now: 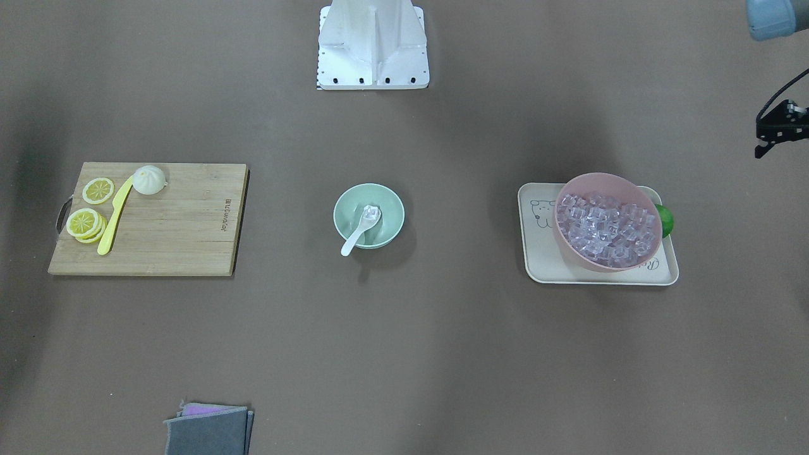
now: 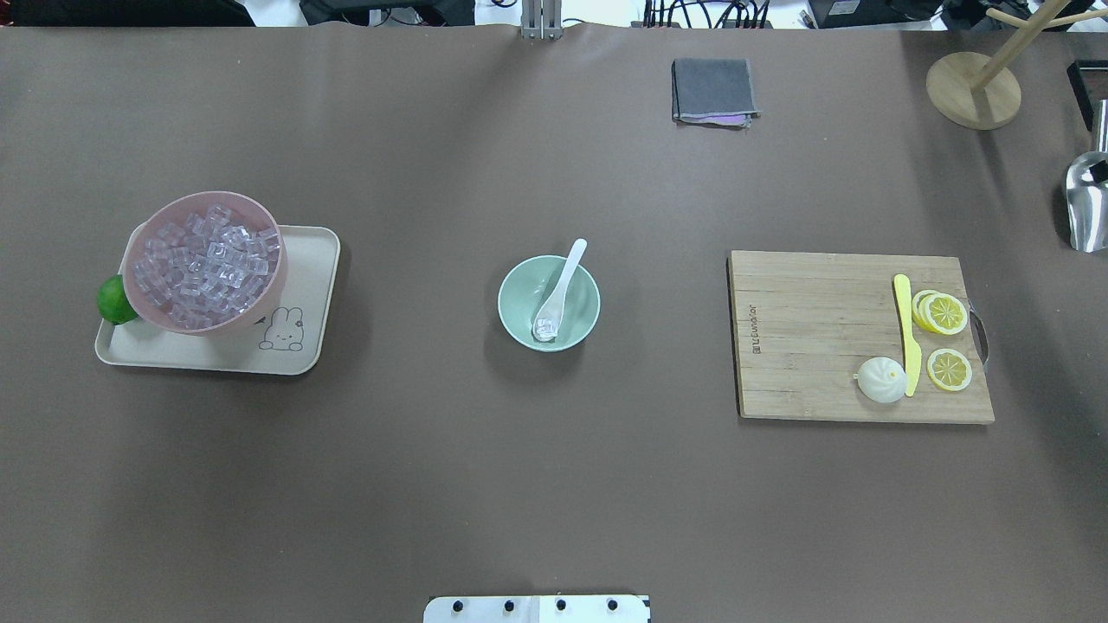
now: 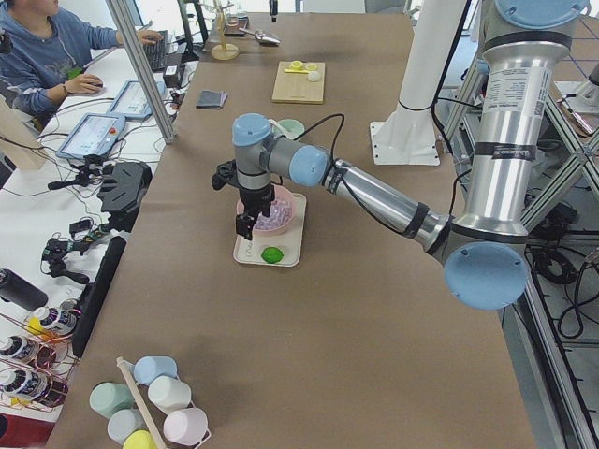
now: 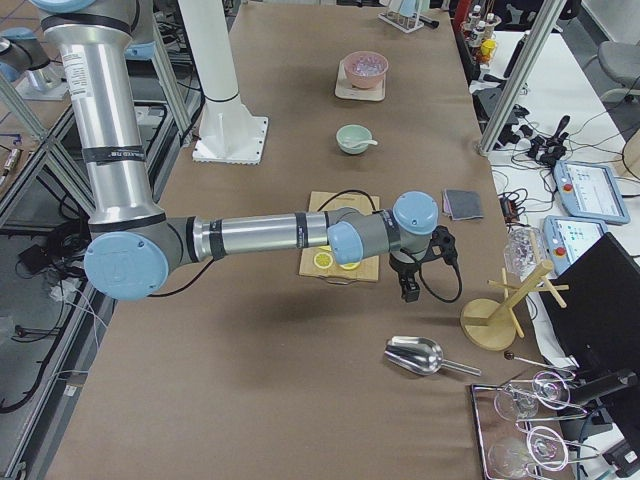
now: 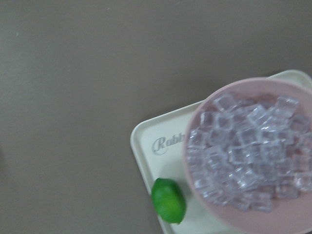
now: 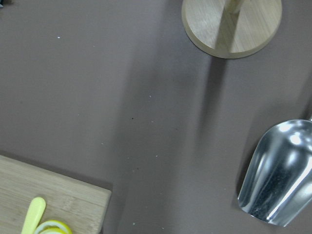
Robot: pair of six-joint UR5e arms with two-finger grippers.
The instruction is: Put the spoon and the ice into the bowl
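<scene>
Off by the cream tray (image 5: 146, 141) at my left end of the table, my left gripper (image 3: 243, 227) is hanging in the air, and its fingers are wide apart. Below its camera the pink bowl (image 5: 292, 222), heaped with clear cubes, is sitting on that tray, with a lime (image 5: 168, 200) just beside it at seven o'clock.

My right gripper (image 4: 409, 290) is hovering beyond the cutting board (image 2: 805, 346), near the metal scoop (image 6: 278, 175), and whether its fingers are apart or together is unreadable.

At table centre the spoon (image 2: 561, 281) is lying in the mint bowl (image 2: 519, 298), its handle leaning out at one o'clock and the ice cube (image 2: 546, 327) sitting in its oval end.
</scene>
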